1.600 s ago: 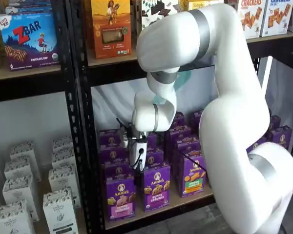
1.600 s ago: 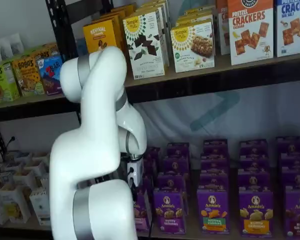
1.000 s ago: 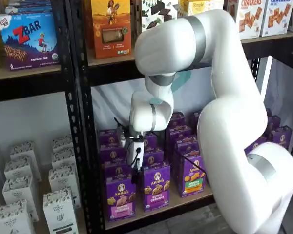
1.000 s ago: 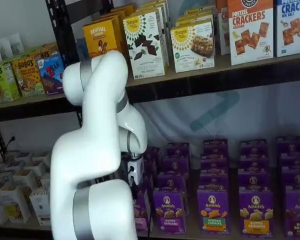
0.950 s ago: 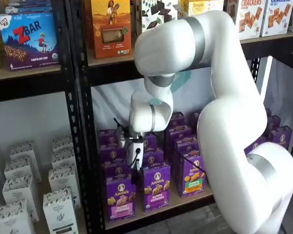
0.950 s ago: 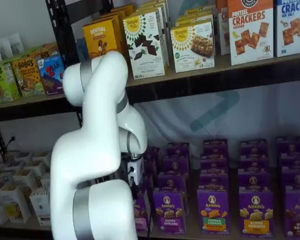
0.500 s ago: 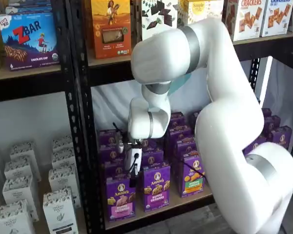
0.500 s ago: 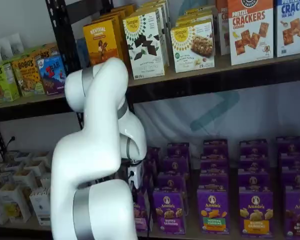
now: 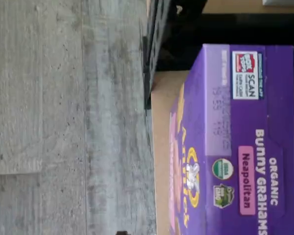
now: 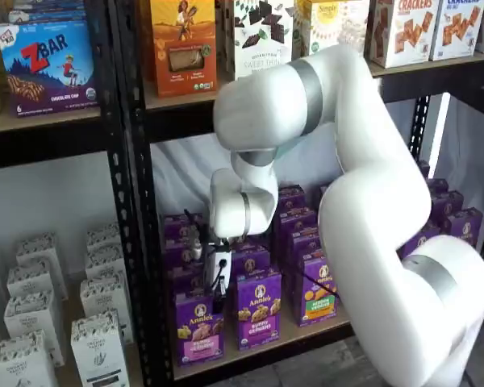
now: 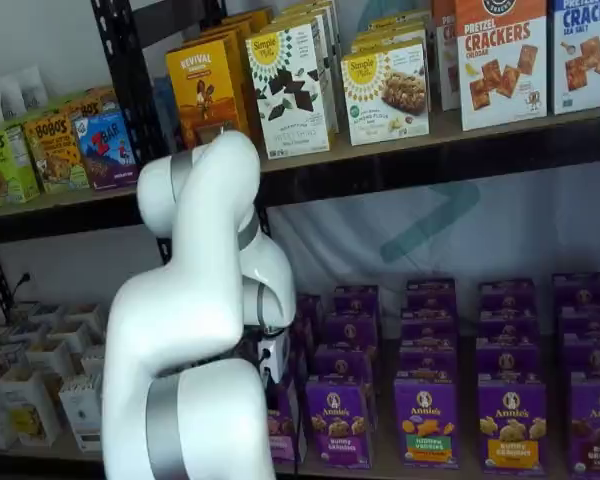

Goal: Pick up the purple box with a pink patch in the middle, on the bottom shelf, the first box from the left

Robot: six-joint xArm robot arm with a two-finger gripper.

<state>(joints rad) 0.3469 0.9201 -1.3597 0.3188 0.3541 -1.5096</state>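
Right now the gripper [image 10: 214,297] hangs just above the purple box [image 10: 198,326] on the bottom shelf [image 10: 262,345]; its fingers' gap I cannot tell. Drifting sideways, it could clip the neighbouring box [image 10: 258,310] and topple both

The small upright purple cardboard box [image 10: 198,326] has a round white logo high on its front and a pink band low down. In the wrist view its purple top [image 9: 245,142] carries white lettering, a pink label, a green round seal and a paler purple strip. It stands on the pale tan bottom shelf board [image 9: 161,147] of a black metal rack [image 10: 129,193], above grey streaked flooring [image 9: 63,117]. The neighbouring purple box [image 10: 258,310] has a dark purple label; the next purple box [image 10: 316,290] shows green and orange. The glossy white robot arm [image 10: 363,201] has grey joint bands.
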